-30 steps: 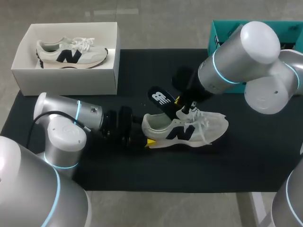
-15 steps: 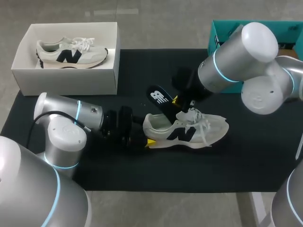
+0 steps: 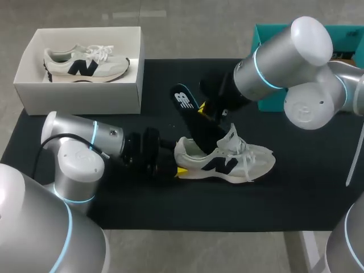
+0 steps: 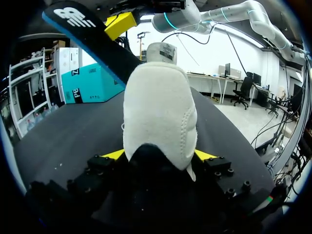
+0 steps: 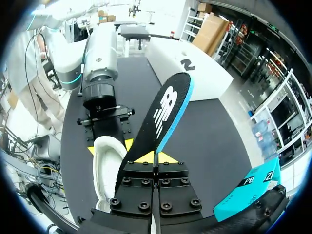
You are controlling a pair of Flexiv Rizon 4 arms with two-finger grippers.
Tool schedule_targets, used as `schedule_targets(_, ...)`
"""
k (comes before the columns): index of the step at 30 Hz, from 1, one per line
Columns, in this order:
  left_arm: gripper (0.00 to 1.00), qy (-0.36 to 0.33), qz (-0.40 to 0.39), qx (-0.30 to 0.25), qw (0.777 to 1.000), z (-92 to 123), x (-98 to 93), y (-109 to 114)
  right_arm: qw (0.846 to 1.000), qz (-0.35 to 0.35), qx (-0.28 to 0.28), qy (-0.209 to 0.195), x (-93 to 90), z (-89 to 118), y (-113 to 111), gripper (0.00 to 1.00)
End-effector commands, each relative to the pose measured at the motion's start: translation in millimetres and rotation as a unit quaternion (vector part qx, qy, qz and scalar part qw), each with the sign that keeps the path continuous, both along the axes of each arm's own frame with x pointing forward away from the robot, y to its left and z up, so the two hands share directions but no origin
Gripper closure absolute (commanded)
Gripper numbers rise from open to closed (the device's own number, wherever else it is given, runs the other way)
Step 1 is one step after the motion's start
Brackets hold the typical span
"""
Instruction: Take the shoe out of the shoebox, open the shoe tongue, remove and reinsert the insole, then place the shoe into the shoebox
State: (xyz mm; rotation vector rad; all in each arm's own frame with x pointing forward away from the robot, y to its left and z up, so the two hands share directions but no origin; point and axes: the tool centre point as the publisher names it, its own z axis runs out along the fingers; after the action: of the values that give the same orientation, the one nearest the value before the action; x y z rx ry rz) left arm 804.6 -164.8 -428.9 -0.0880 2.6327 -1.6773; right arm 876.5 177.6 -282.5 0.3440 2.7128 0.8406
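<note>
Seemingly a robotics lab: two arms (image 3: pixel 284 62) flank a black-matted table (image 3: pixel 313 193).

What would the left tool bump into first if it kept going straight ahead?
The cream suede sneaker itself: the left tool grips its heel, so it would likely shove that shoe forward. The right tool holds the black insole above it.

You can see the shoe (image 3: pixel 224 159) is soft woven cloth with a napped, suede-like heel and stitched seams, while the insole (image 3: pixel 187 108) looks like thin matt foam with a smooth printed top. The shoebox (image 3: pixel 79 94) reads as smooth, matt cardboard, and the mat (image 3: pixel 170 205) beneath is dull, lightly textured fabric. Your left arm (image 3: pixel 74 153) and right arm (image 3: pixel 296 57) have smooth, glossy shells that catch highlights.
</note>
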Motion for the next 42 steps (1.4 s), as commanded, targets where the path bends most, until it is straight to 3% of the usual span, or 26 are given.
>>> schedule_targets(1, 1.00, 0.000, 0.000, 0.001, 1.000, -2.4, 0.1, -1.3, 1.000, 0.006, 0.005, -0.012, -2.0, 21.7, -4.7, 1.00)
schedule_targets(10, 1.00, 0.000, 0.000, 0.001, 1.000, -2.4, 0.1, -1.3, 0.999, 0.018, 0.021, -0.038, 8.9, 85.8, -3.2, 1.00)
schedule_targets(20, 1.00, 0.000, 0.000, 0.001, 1.000, -2.4, 0.1, -1.3, 0.997, 0.027, 0.038, -0.062, 14.1, 122.4, 9.7, 1.00)
schedule_targets(42, 1.00, 0.000, 0.000, 0.001, 1.000, -2.4, 0.1, -1.3, 0.997, 0.027, 0.038, -0.062, 14.1, 122.4, 9.7, 1.00)
